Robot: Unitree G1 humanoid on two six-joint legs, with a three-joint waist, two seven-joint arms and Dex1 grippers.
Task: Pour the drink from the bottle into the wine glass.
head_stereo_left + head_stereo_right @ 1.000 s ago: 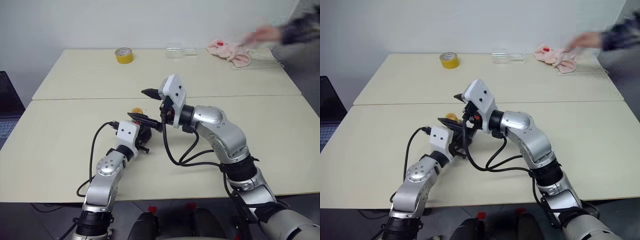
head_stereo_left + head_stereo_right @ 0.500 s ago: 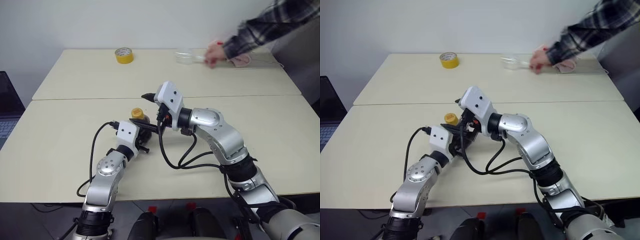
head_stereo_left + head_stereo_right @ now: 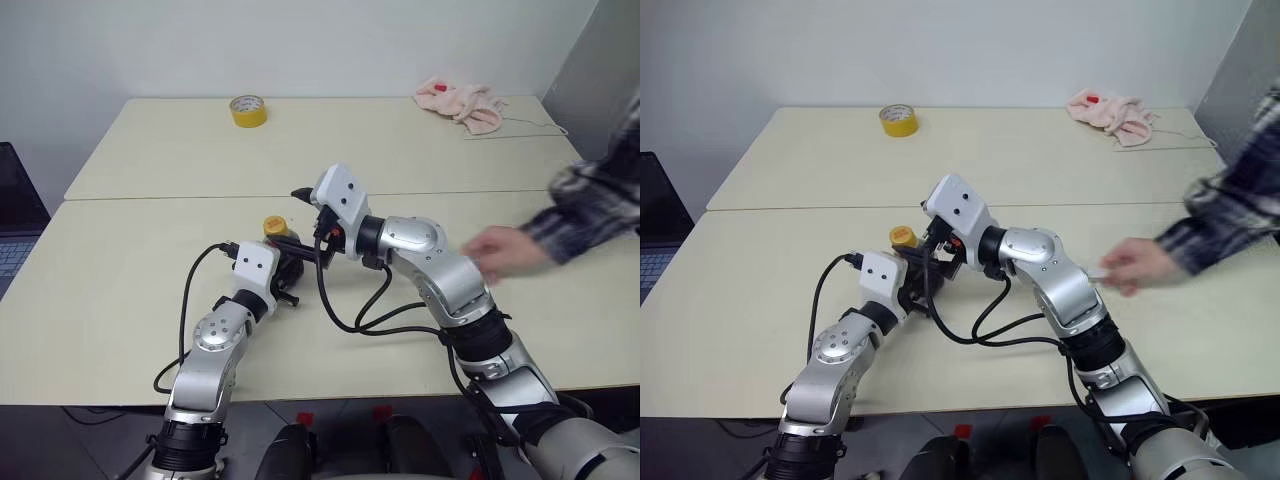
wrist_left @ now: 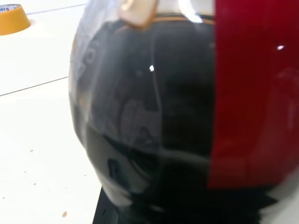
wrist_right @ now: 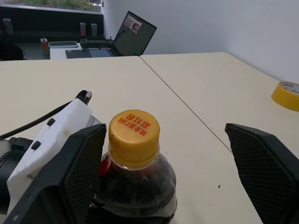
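the small squat clear plastic bottle (image 5: 135, 182) with its yellow screw cap (image 5: 134, 136) stands upright on the pale beige desk (image 3: 120, 290), long axis vertical, dark cola-like drink (image 4: 154, 116) filling it to the shoulder. the left end effector (image 3: 285, 272) is clamped tight on the bottle's body from the near side. the right end effector (image 3: 298, 215) hangs just above and beside the cap, coming from the bottle's right, its 2 black fingers (image 5: 79, 168) spread wide, with nothing between them but the cap standing in the gap, untouched. my guess is the right arm is the one to unscrew that cap, and it only needs to settle around it.

the cap is on, so no pouring has begun. i can't see the wine glass anywhere near the bottle. beyond the bottle, at the far edge, lies a yellow tape roll (image 3: 248, 110); far right of it a pink cloth (image 3: 458, 102). a person's hand (image 3: 500, 250) in a plaid sleeve reaches in over the desk, well right of the bottle. behind the desk is a plain white wall.
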